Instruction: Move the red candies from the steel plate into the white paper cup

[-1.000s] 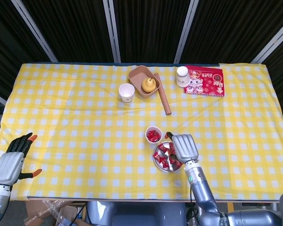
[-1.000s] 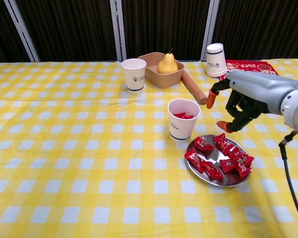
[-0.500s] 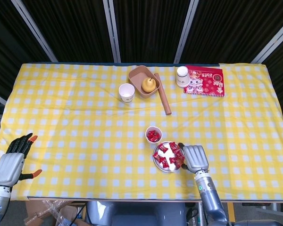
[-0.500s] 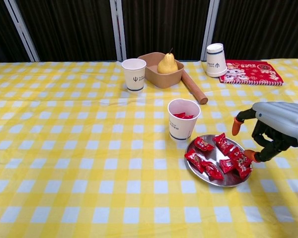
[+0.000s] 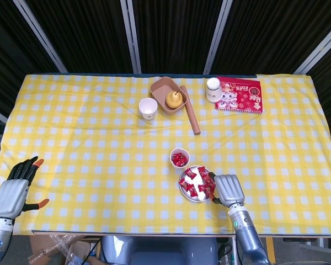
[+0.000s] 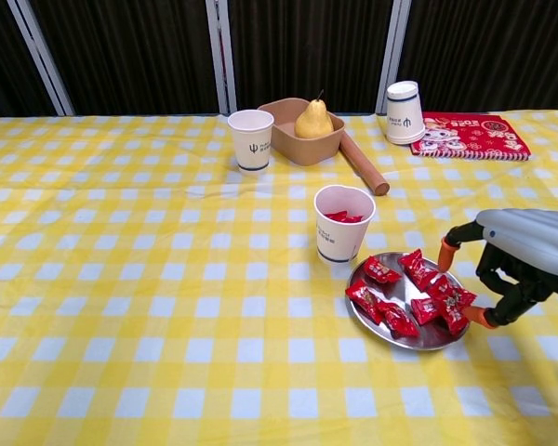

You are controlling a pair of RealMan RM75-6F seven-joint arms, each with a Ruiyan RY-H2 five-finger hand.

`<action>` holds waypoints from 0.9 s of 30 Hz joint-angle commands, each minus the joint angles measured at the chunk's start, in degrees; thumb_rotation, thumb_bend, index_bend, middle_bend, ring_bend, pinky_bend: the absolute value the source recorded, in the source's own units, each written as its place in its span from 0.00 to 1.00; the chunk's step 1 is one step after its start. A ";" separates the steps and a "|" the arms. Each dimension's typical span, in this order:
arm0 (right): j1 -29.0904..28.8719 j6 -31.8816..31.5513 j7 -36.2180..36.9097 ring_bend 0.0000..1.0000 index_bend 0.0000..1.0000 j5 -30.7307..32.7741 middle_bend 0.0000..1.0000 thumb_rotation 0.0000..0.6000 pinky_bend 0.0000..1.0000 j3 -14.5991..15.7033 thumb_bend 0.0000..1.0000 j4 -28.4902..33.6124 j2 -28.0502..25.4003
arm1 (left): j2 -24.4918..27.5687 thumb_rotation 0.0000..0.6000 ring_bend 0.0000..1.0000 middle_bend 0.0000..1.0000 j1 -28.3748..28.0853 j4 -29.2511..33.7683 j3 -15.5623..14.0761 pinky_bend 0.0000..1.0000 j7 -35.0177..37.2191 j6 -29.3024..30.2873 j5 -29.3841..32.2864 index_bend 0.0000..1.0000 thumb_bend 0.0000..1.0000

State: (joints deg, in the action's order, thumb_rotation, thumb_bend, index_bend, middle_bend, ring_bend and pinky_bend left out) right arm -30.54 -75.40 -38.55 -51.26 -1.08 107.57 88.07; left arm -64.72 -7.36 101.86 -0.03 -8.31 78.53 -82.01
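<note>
Standing: 3 white paper cups (image 6: 342, 223), 1 steel plate (image 6: 402, 294).

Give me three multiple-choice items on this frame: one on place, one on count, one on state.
1. Where is the pear?
A. in the brown tray
B. on the steel plate
C. in a cup

2. How many paper cups are on the table?
A. one
B. three
C. five

3. What is in the cup beside the steel plate?
A. nothing
B. red candies
C. a pear

Answers: 1 A, it stands inside the brown tray. 2 B, two upright and one upside down. 3 B, red wrappers show inside the cup.
</note>
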 commanded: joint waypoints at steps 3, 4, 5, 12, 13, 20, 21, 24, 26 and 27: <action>0.31 0.87 0.05 0.97 0.37 0.29 0.87 1.00 1.00 -0.08 0.34 -1.83 1.38 | 0.00 1.00 0.00 0.00 0.06 0.01 -0.01 0.00 -0.08 0.06 0.01 0.00 0.00; 0.31 1.03 0.08 0.97 0.37 0.40 0.87 1.00 1.00 -0.27 0.34 -2.28 1.65 | 0.01 1.00 0.00 0.00 0.06 0.01 -0.02 0.00 -0.10 0.07 -0.02 0.00 0.00; 0.30 1.17 0.13 0.97 0.37 0.46 0.87 1.00 1.00 -0.46 0.34 -2.69 1.89 | 0.01 1.00 0.00 0.00 0.06 0.02 -0.02 0.00 -0.09 0.10 -0.06 0.00 0.00; 0.51 2.26 0.59 0.97 0.37 0.59 0.87 1.00 1.00 -0.97 0.34 -4.07 2.65 | 0.04 1.00 0.00 0.00 0.01 0.02 0.05 0.00 -0.03 -0.12 0.21 0.00 0.00; 0.63 2.49 0.75 0.97 0.37 0.58 0.87 1.00 1.00 -0.91 0.34 -4.17 2.73 | 0.06 1.00 0.00 0.00 0.00 0.05 0.07 0.00 -0.02 -0.18 0.31 0.00 0.00; 1.00 3.33 1.13 0.97 0.37 0.61 0.87 1.00 1.00 -0.97 0.34 -4.94 3.35 | 0.15 1.00 0.00 0.00 -0.04 0.18 0.11 0.00 0.06 -0.35 0.50 0.00 0.00; 1.02 3.36 1.19 0.97 0.37 0.55 0.87 1.00 1.00 -1.00 0.34 -4.99 3.40 | 0.16 1.00 0.00 0.00 -0.03 0.18 0.11 0.00 0.07 -0.33 0.49 0.00 0.00; 1.12 3.52 1.36 0.97 0.41 0.28 0.87 1.00 1.00 -1.05 0.34 -5.08 3.50 | 0.17 1.00 0.00 0.00 -0.02 0.17 0.09 0.00 0.12 -0.31 0.45 0.00 0.00; 1.17 3.62 1.40 0.97 0.43 0.21 0.87 1.00 1.00 -1.19 0.36 -5.20 3.57 | 0.17 1.00 0.00 0.00 -0.03 0.17 0.09 0.00 0.12 -0.34 0.44 0.00 0.00; 1.18 3.67 1.37 0.97 0.44 0.24 0.87 1.00 1.00 -1.27 0.39 -5.28 3.59 | 0.19 1.00 0.00 0.00 -0.02 0.18 0.07 0.00 0.13 -0.35 0.45 0.00 0.00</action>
State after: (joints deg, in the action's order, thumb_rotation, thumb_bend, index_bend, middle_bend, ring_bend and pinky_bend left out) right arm -29.37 -71.75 -37.18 -51.02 -2.34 102.30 91.65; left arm -64.53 -7.38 102.05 0.04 -8.18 78.19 -81.56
